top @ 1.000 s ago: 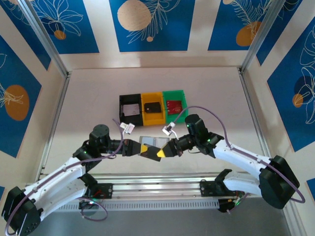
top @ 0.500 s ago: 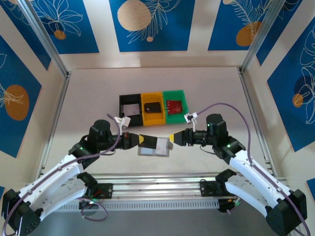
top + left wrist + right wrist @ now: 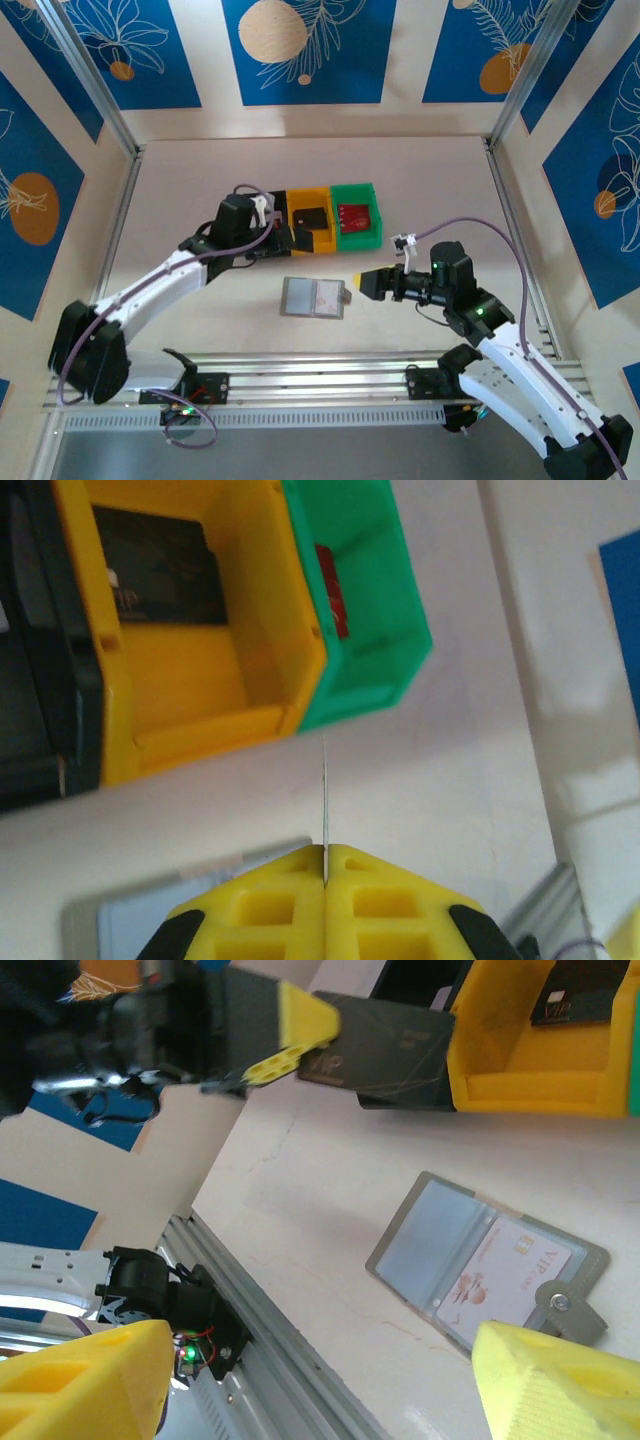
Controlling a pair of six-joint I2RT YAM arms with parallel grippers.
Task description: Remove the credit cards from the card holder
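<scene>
The grey card holder [image 3: 313, 297] lies open and flat on the table, and a white credit card [image 3: 510, 1270] shows in one of its pockets. My left gripper [image 3: 289, 237] is shut on a dark credit card [image 3: 390, 1045], holding it just in front of the yellow bin [image 3: 310, 220]. In the left wrist view that card [image 3: 324, 790] is a thin edge sticking out of the closed yellow fingers [image 3: 380, 890]. My right gripper [image 3: 364, 283] stands open just right of the holder, nothing between its fingers [image 3: 560, 1385].
A black bin [image 3: 30, 680], the yellow bin [image 3: 190, 650] and a green bin [image 3: 356, 215] stand in a row behind the holder. The yellow one holds a dark card [image 3: 313, 216], the green one a red card [image 3: 353, 214]. The metal rail [image 3: 320, 380] runs along the near edge.
My right gripper opened, let go of the dark card and drew back to the right. The holder stayed on the table. My left gripper carried the dark card back toward the yellow bin.
</scene>
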